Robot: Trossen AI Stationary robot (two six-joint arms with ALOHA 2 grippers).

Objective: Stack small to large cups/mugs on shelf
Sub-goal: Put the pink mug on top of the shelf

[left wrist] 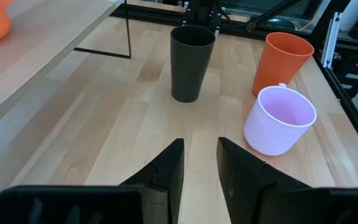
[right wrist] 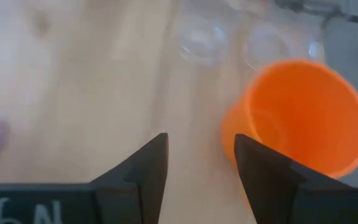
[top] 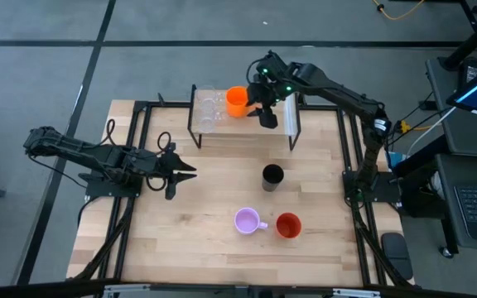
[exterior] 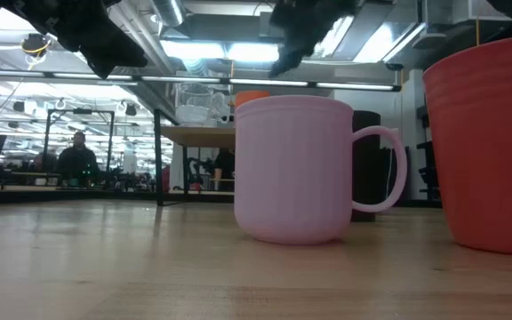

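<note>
Only right wrist view: orange mug (right wrist: pixel 300 121) beside open right pincer (right wrist: pixel 201 163)

Bright, even ceiling strip lights (exterior: pixel 238 52) glare in the low view; the right wrist view is blurred throughout

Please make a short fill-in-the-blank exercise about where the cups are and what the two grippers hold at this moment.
1. The mug on the shelf beside the clear glass cups is coloured ____.
2. The lilac mug stands on the table between the ____ cup and the left gripper.
3. The right gripper is open and holds ____.

Missing words: orange; red-orange; nothing
</note>
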